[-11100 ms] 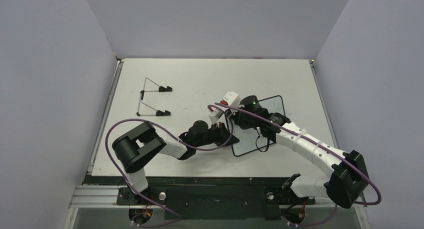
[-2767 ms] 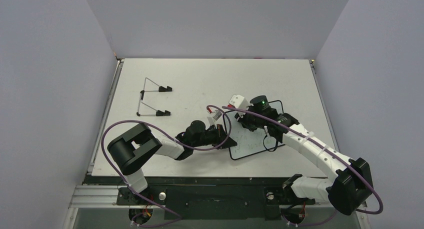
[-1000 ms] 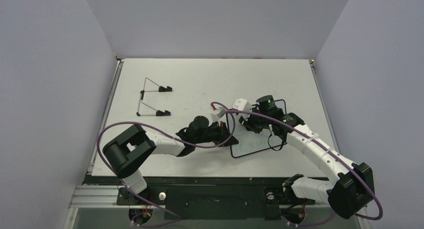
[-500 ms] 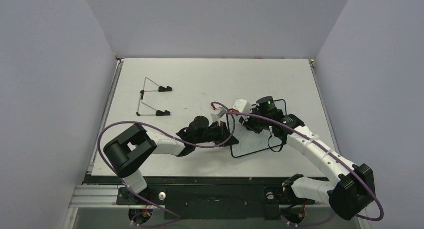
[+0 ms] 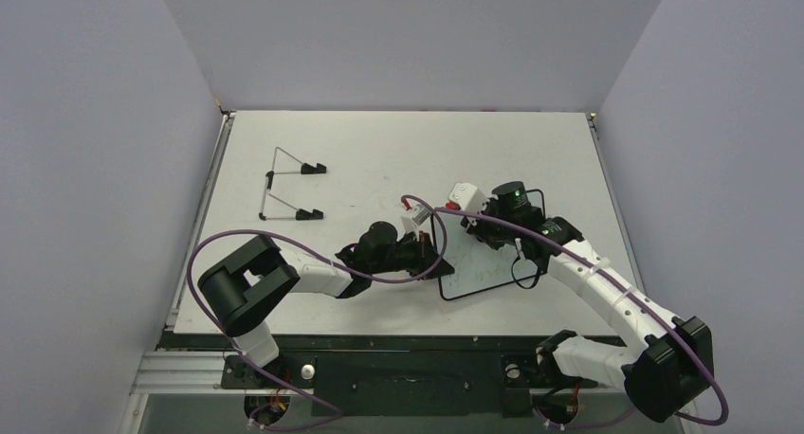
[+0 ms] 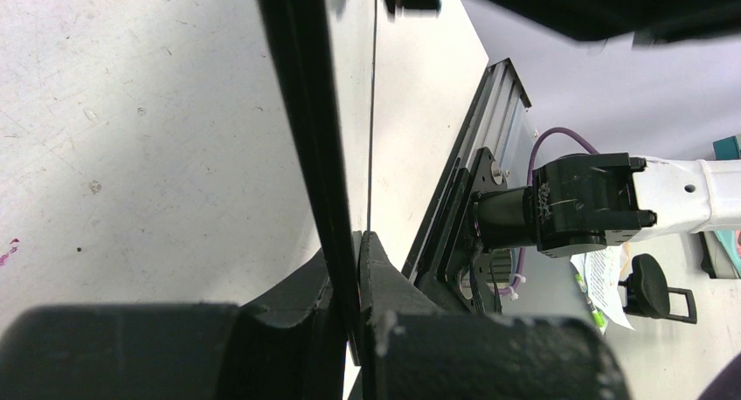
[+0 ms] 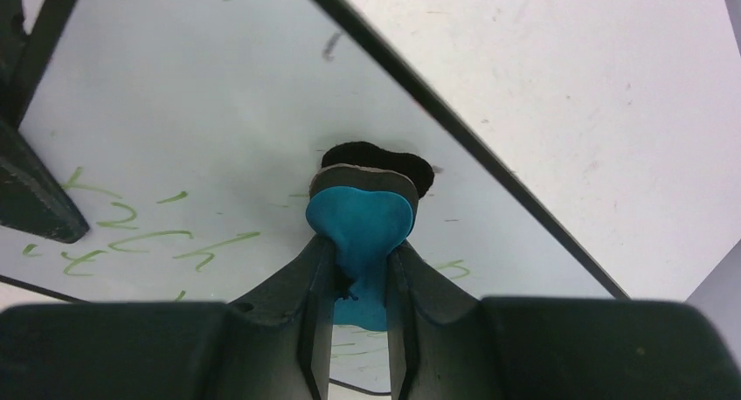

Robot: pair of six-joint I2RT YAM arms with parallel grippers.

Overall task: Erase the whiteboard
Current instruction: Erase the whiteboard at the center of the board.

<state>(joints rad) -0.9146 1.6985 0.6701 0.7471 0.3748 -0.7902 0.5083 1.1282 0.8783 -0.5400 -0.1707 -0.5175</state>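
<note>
The whiteboard (image 5: 477, 266) is held tilted up off the table right of centre, white face up inside a narrow black rim. My left gripper (image 5: 437, 264) is shut on its left edge; in the left wrist view the board's rim (image 6: 306, 112) runs edge-on between the jaws of the left gripper (image 6: 349, 269). My right gripper (image 7: 360, 278) is shut on the blue-and-black eraser (image 7: 360, 225), whose black pad presses on the whiteboard (image 7: 175, 94) near its far rim. Green handwriting (image 7: 140, 238) shows left of the eraser. From above, the right gripper (image 5: 495, 235) hides the eraser.
A thin wire stand (image 5: 289, 189) with black feet sits at the table's (image 5: 379, 150) far left. Purple cables loop off both arms over the board's left edge. The right arm's base (image 6: 585, 203) and the table's front rail show in the left wrist view.
My right gripper has slid the eraser rightward across the board. The left gripper has kept its hold on the board's edge, hardly moving.
</note>
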